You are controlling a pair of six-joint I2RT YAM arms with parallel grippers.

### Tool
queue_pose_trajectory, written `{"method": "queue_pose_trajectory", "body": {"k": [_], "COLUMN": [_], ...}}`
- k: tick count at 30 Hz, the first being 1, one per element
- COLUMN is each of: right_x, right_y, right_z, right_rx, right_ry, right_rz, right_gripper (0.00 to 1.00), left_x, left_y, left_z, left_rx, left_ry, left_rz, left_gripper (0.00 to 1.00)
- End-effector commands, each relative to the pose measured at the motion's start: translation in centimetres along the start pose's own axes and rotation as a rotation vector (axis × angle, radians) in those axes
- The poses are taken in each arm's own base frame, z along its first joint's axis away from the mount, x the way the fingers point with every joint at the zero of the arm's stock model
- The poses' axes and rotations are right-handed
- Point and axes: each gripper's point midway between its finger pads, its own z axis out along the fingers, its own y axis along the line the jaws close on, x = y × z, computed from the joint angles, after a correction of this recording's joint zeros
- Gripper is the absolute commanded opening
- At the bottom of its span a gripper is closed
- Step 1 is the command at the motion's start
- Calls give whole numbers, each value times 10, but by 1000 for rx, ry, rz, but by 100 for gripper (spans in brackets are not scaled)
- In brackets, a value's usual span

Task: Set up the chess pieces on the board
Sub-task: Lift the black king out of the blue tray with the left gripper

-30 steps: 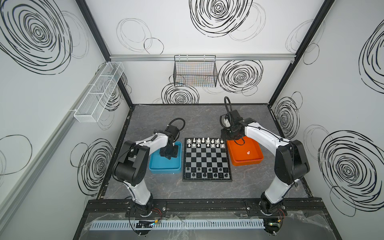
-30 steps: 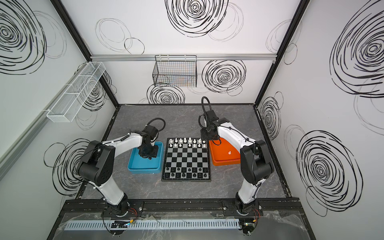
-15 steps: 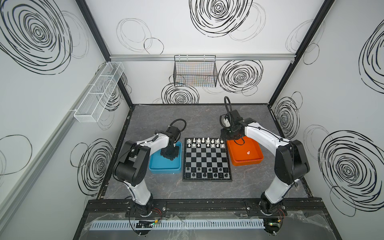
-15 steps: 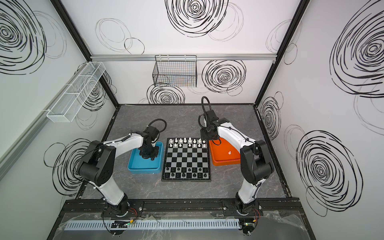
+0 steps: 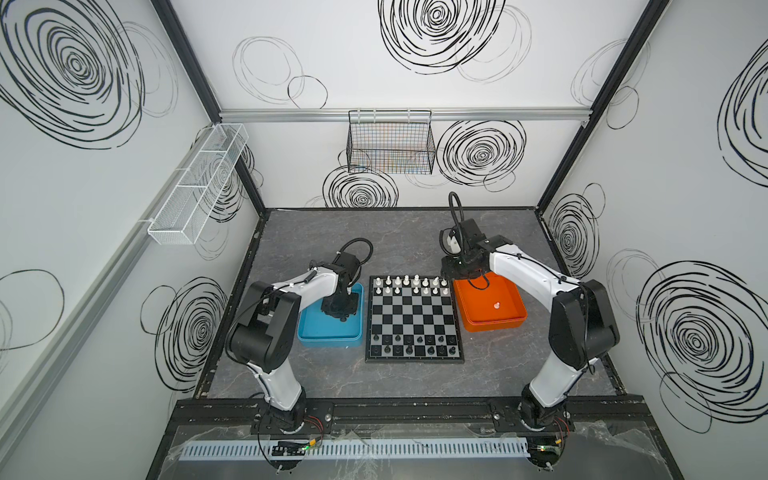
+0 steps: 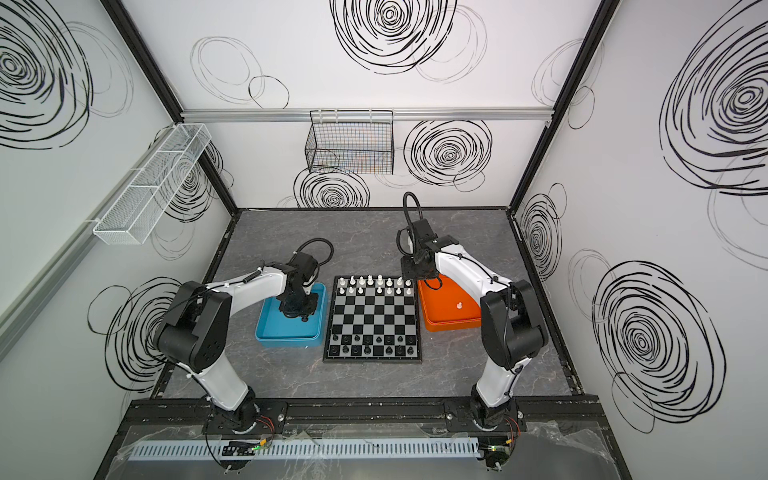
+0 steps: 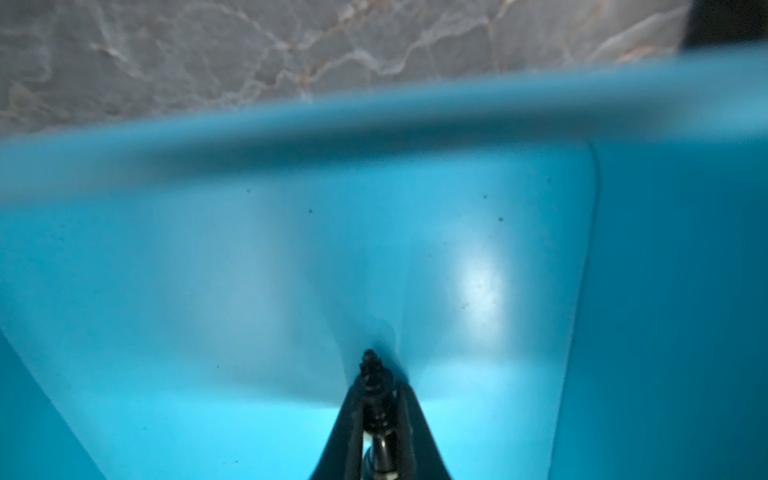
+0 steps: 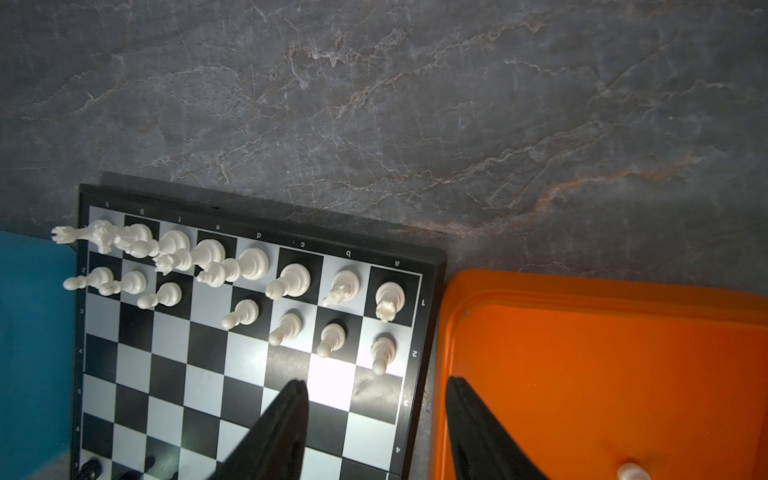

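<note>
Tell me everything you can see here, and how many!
table: one, grey marble, under everything
board: one, black and grey checks, middle of the table
blue tray: one, blue, left of the board
orange tray: one, orange, right of the board
white pieces on the board: fifteen, white, two far rows, one pawn gap
black pieces on the board: too small to count, black, two near rows
loose white piece: one, white, in the orange tray
black piece: one, black, gripped inside the blue tray
wire basket: one, black, back wall
mesh shelf: one, white, left wall
left gripper: one, black, shut on the black piece
right gripper: one, black, open, straddling the board's edge and the orange tray
</note>
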Motion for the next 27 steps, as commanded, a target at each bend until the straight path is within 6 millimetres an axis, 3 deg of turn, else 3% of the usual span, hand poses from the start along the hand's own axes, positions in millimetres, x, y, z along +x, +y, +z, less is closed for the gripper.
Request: {"method": "queue_pose_trajectory", "body": {"k": [1, 7, 14, 22, 27], "right_x": [-10, -12, -20, -25, -29], "right_y": [2, 3, 11, 34, 56], "right_z": [-7, -9, -15, -25, -36], "right_rx": [-2, -2, -40, -181, -363], "right_ry": [-21, -24, -46, -74, -96], "right_rz": [-8, -9, -15, -15, 28], "right_gripper": [57, 57, 57, 57, 57], "left_x": [7, 3, -16, -39, -56], "left_y": [0, 0, 1, 12, 9], "left_z": [-4, -15, -47, -87, -114], "left_rx": [12, 25, 104, 195, 312], "left_ry": [24, 0, -74, -180, -276], "left_rz": [1, -5, -58, -145, -240], "left_gripper": [15, 14, 14, 16, 17]}}
